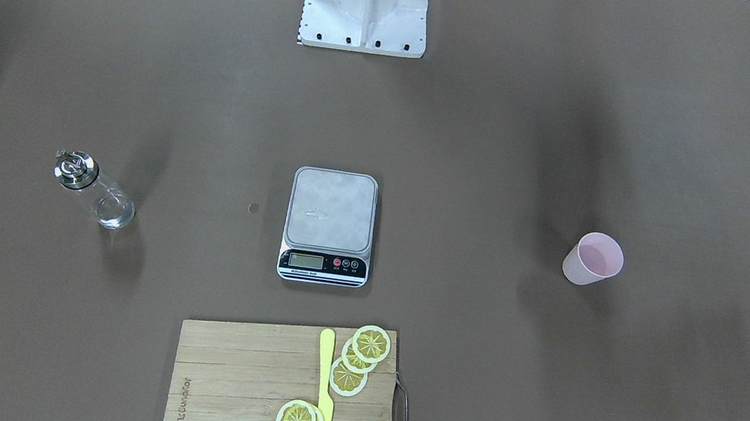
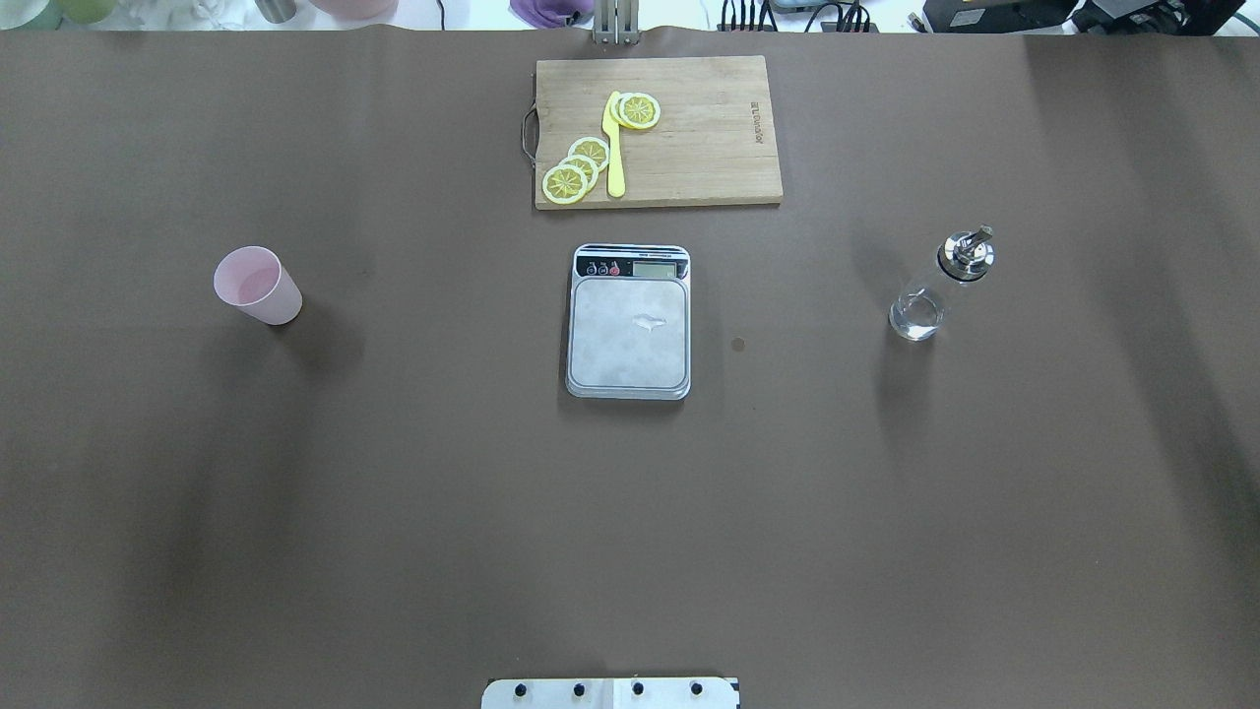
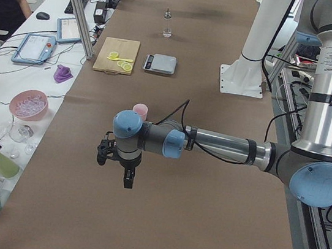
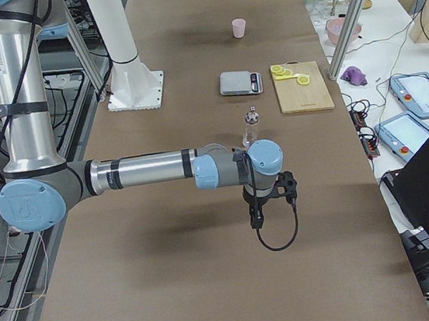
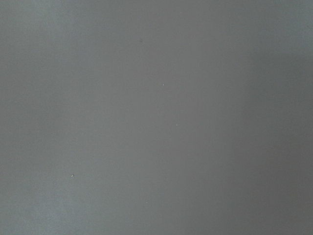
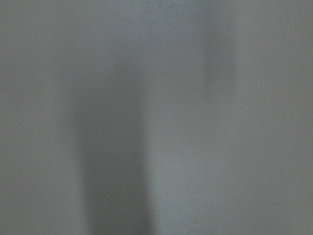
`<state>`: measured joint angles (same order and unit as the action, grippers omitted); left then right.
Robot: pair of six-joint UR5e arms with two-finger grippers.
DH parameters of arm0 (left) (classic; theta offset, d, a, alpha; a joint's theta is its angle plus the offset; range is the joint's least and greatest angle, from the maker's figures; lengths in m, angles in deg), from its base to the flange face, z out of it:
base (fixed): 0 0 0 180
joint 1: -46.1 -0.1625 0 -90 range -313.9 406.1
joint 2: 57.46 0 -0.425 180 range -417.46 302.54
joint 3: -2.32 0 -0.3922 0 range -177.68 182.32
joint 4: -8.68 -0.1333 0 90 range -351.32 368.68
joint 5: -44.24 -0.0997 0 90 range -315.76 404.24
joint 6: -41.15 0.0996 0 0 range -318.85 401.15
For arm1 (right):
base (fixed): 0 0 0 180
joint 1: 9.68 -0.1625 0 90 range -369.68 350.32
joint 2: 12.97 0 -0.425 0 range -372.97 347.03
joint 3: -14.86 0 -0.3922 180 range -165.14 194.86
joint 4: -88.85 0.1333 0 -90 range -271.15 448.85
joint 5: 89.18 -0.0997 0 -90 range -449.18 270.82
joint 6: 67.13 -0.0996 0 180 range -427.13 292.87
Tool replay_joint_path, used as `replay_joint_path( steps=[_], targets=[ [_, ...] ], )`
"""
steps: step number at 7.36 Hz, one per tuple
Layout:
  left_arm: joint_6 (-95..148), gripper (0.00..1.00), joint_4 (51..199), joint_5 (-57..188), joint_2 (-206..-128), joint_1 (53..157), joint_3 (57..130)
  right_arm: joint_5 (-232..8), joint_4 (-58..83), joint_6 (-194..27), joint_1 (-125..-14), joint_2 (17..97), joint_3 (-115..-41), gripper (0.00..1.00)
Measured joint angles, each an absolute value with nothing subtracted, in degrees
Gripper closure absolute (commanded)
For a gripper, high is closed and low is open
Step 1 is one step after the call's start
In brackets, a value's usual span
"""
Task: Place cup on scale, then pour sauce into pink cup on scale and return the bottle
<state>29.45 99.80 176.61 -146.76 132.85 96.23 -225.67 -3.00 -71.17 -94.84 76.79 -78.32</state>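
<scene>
The cup (image 2: 258,286) stands upright, mouth up, on the robot's left side of the table (image 2: 413,512). It is well apart from the scale (image 2: 629,330), which sits in the middle with a bare platform, so the first step is not yet begun. The bottle (image 2: 940,286) stands upright on the right side, about as far from the scale as the cup is.

Neither arm shows in the overhead or front views. In the side view from the left end, the left gripper (image 3: 127,180) hangs pointing down over bare table, nearer that end than the cup. The cup therefore lies from it toward the table's middle, with the scale farther on in much the same direction. The right gripper (image 4: 256,218) hangs likewise beyond the bottle, toward the right end.

The left arm is clearly the nearer one to the cup. Whether either gripper's fingers are apart or together cannot be told here, and both wrist cameras give only blur.
</scene>
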Motion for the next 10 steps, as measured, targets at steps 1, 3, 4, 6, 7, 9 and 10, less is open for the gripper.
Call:
replay_joint_path(
  steps=[1,3,4,6,7,9,10],
  targets=[
    [29.4,0.02,99.7,176.6,-146.8,132.8,96.2,-225.7,-3.0,-71.2,-94.8,76.8,-78.3,0.0],
    [29.3,0.02,99.6,176.6,-146.9,132.8,96.1,-225.7,-3.0,-71.2,-94.8,76.7,-78.4,0.0],
    [29.3,0.02,99.7,176.6,-147.1,132.8,96.0,-225.7,-3.0,-71.2,-94.8,76.7,-78.5,0.0],
    [29.1,0.02,100.0,176.8,-147.6,132.8,96.2,-225.7,-3.0,-71.2,-94.8,76.7,-78.6,0.0],
    [28.9,0.02,100.1,177.0,-147.6,132.8,96.2,-225.7,-3.0,-71.2,-94.8,76.7,-78.6,0.0],
    [28.8,0.02,100.1,177.0,-147.8,132.7,95.8,-225.7,-3.0,-71.3,-94.8,76.7,-78.6,0.0],
    [29.0,0.02,100.1,176.9,-148.3,132.7,95.9,-225.7,-3.0,-71.3,-94.8,76.7,-78.6,0.0]
  ],
)
